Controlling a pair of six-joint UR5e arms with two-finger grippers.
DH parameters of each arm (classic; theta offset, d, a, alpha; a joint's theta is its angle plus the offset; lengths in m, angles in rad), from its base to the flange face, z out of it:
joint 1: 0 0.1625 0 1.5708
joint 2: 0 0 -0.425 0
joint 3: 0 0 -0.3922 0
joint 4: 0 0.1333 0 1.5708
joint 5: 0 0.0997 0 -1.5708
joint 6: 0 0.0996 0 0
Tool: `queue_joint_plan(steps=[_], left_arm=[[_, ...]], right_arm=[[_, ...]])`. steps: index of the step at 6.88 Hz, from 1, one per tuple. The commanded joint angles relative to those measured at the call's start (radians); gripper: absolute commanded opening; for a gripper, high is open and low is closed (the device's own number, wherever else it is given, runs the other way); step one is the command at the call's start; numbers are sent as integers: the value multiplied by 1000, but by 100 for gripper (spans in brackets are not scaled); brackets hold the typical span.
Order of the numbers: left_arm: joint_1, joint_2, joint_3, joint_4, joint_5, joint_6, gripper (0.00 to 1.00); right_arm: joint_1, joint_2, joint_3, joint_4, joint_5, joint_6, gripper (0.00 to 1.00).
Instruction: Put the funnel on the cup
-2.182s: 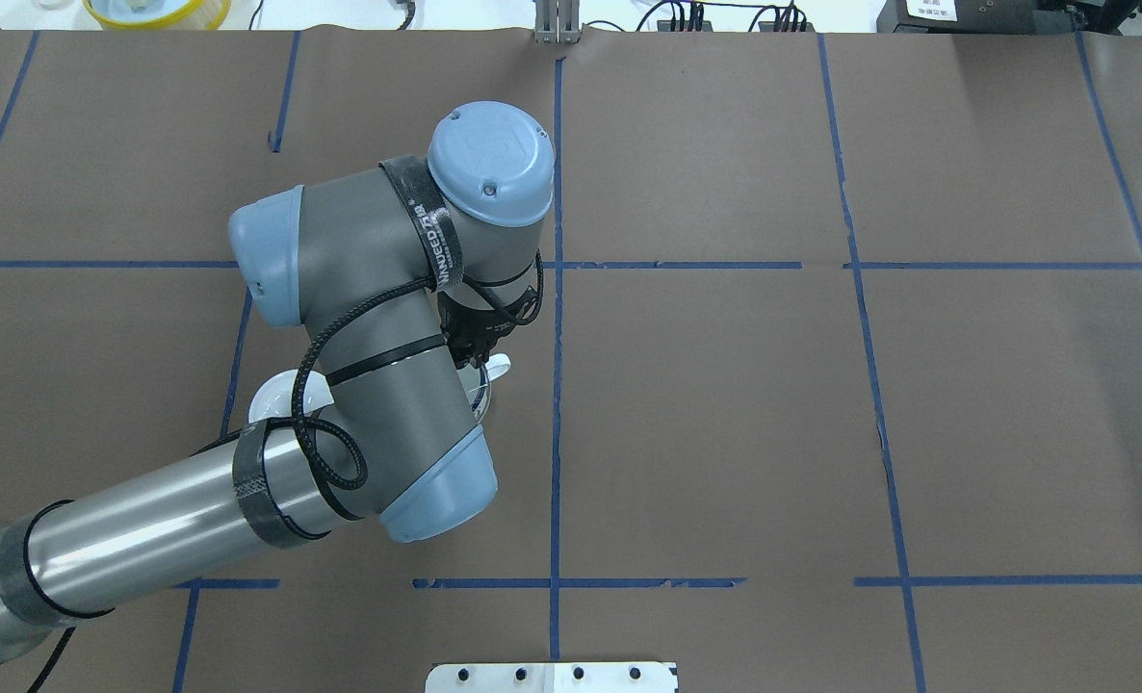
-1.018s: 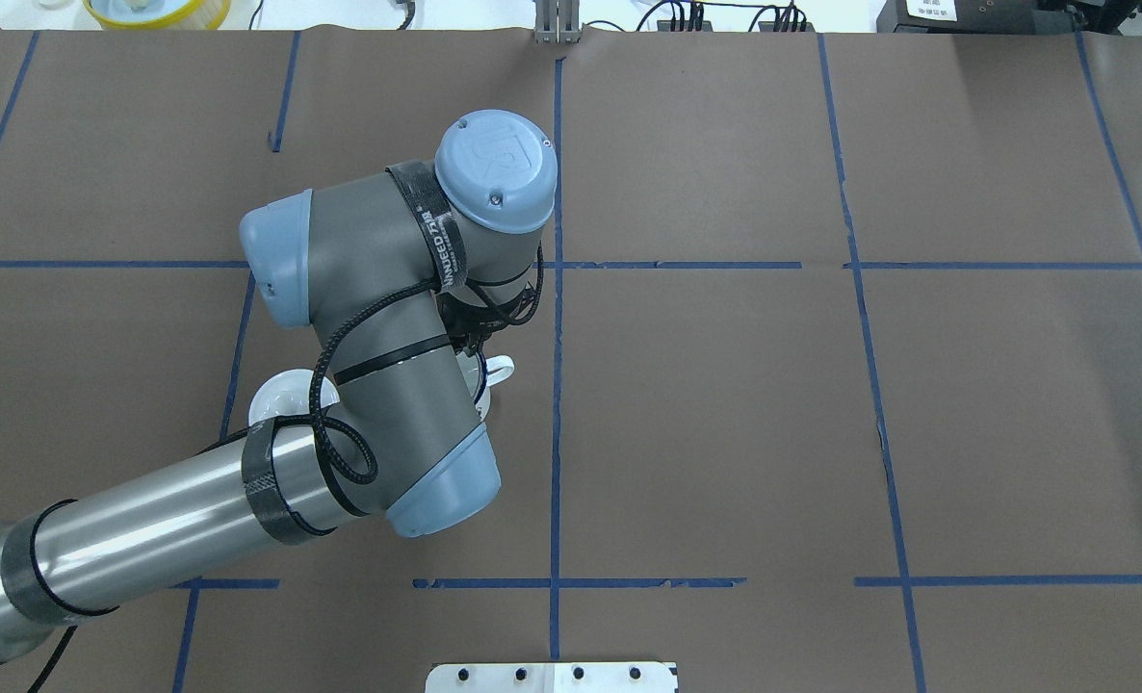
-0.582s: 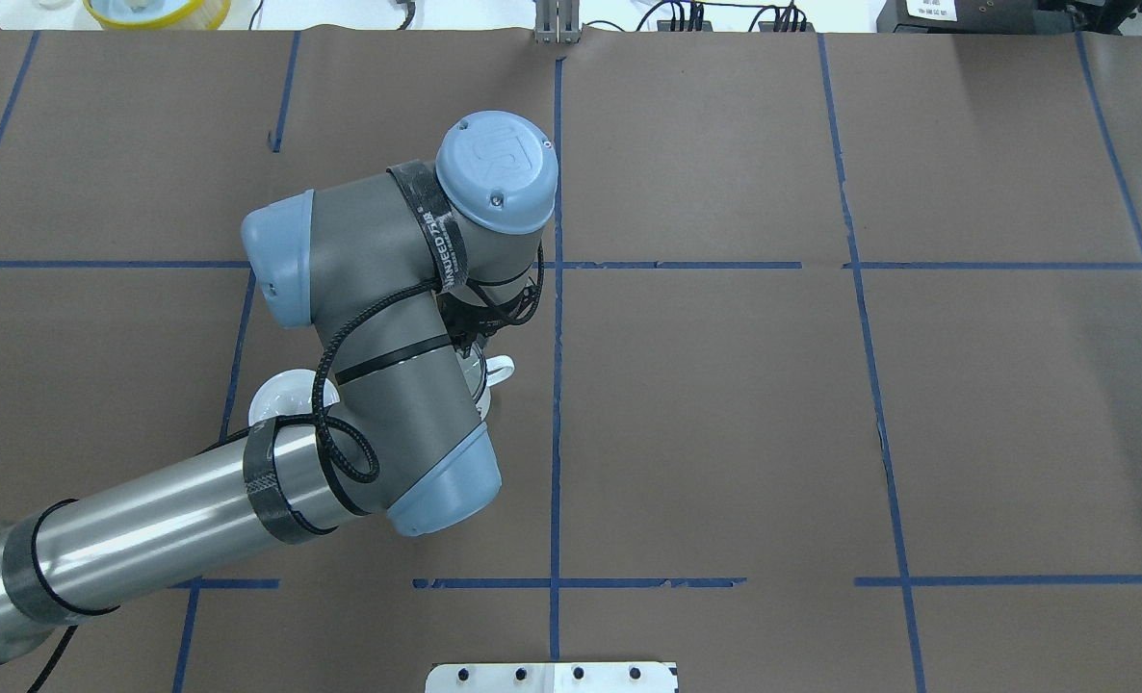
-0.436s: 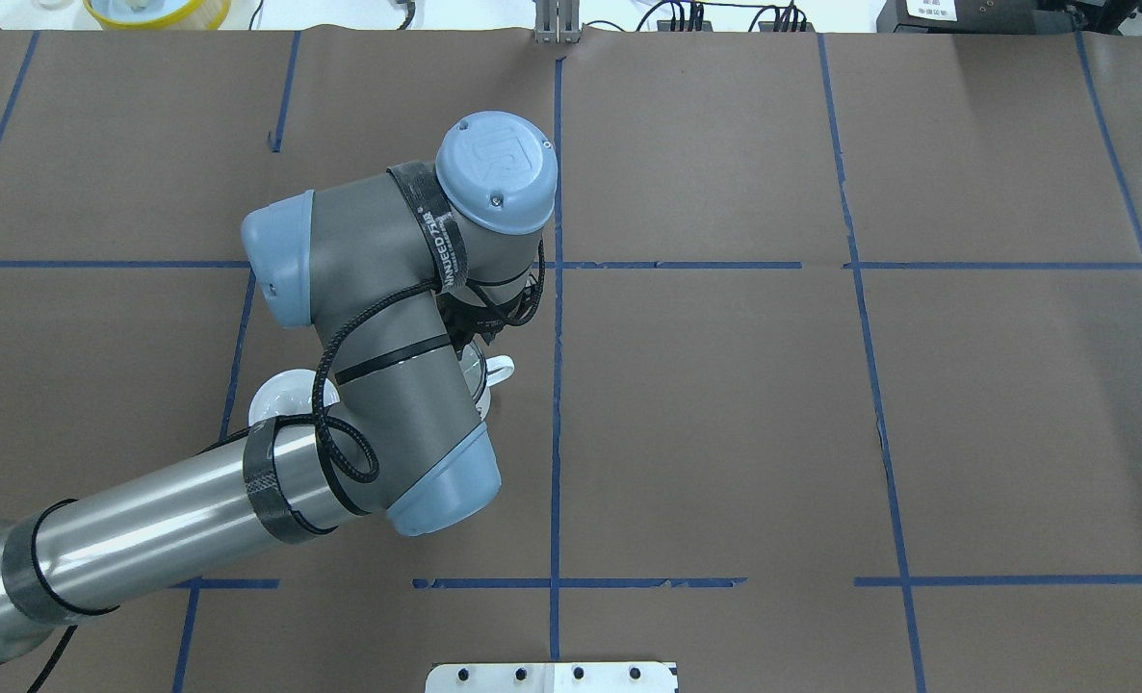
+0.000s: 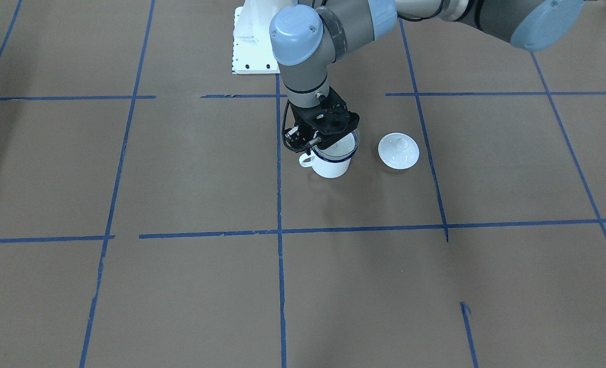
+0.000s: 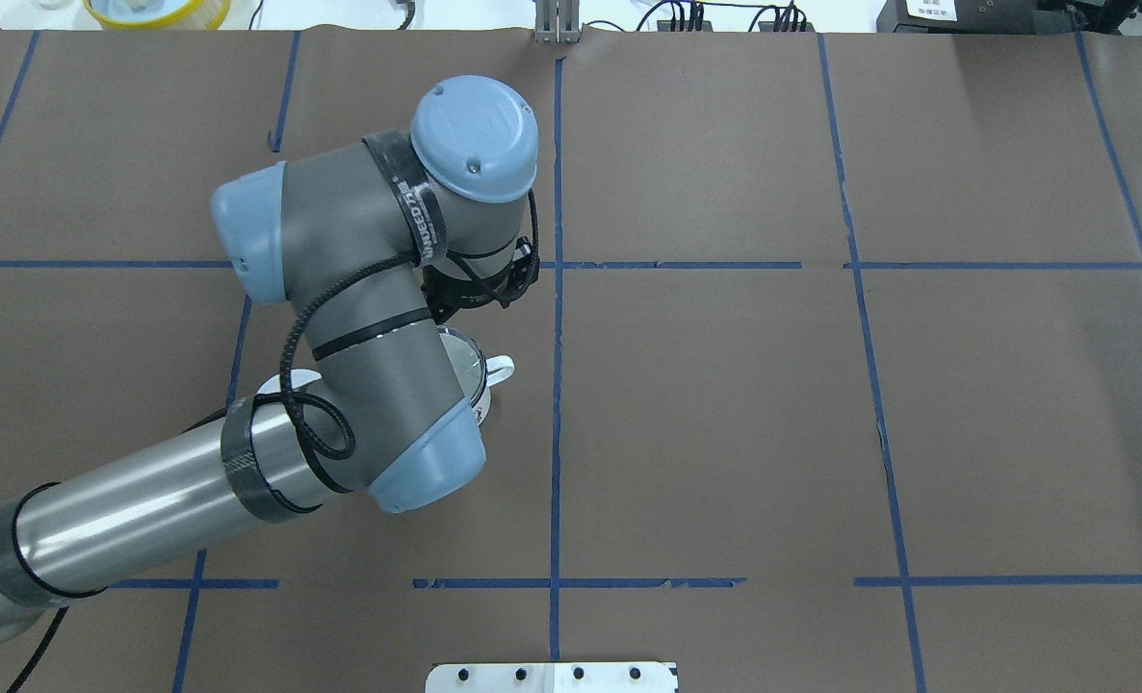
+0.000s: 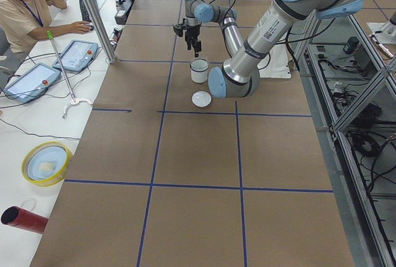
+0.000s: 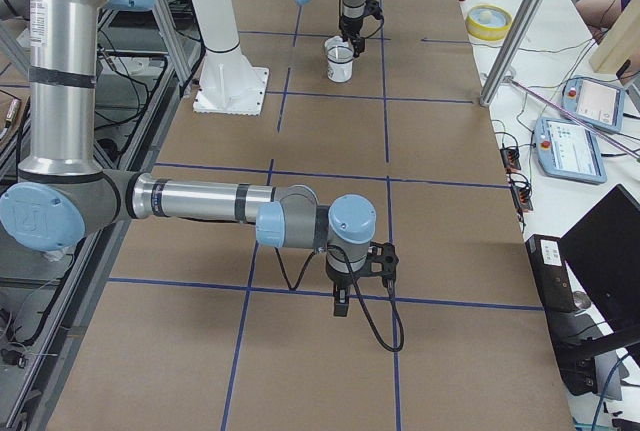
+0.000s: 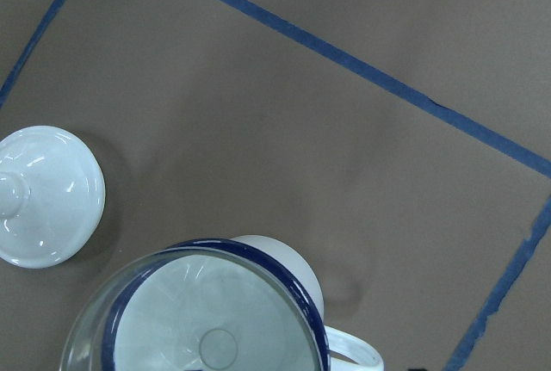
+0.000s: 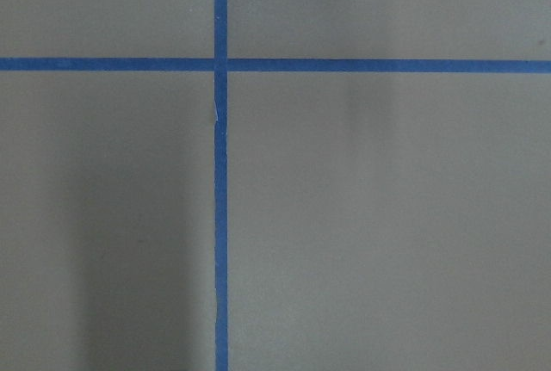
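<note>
The white cup (image 5: 332,164) with a dark blue rim stands on the brown table, its handle toward the centre line. The clear funnel (image 5: 335,148) sits in the cup's mouth, and the left wrist view looks straight down into the funnel (image 9: 202,319) inside the cup's blue rim (image 9: 312,306). My left gripper (image 5: 319,137) hangs just above the cup's rim on the side away from the robot base, open and holding nothing. The overhead view shows only an edge of the cup (image 6: 482,377) and funnel (image 6: 463,351) beside my forearm. My right gripper (image 8: 340,303) points down at bare table far away; I cannot tell its state.
A round white knobbed lid (image 5: 398,151) lies on the table close beside the cup, and it also shows in the left wrist view (image 9: 43,194). Blue tape lines grid the brown paper. The white robot base plate (image 5: 249,43) is behind the cup.
My left wrist has barely moved and is still just above the cup. The funnel stays on the cup, more of it now uncovered.
</note>
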Motion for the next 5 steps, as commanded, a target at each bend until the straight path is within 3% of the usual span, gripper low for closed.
queue_joint_plan(steps=[1, 3, 5], left_arm=[[-74, 95, -166, -9, -6, 106, 99], [-218, 153, -202, -34, -117, 369, 99], [-413, 299, -206, -136, -238, 634, 99]], right_arm=[[0, 0, 0, 0, 0, 0, 100], [0, 0, 0, 0, 0, 0, 100], [0, 0, 0, 0, 0, 0, 100]])
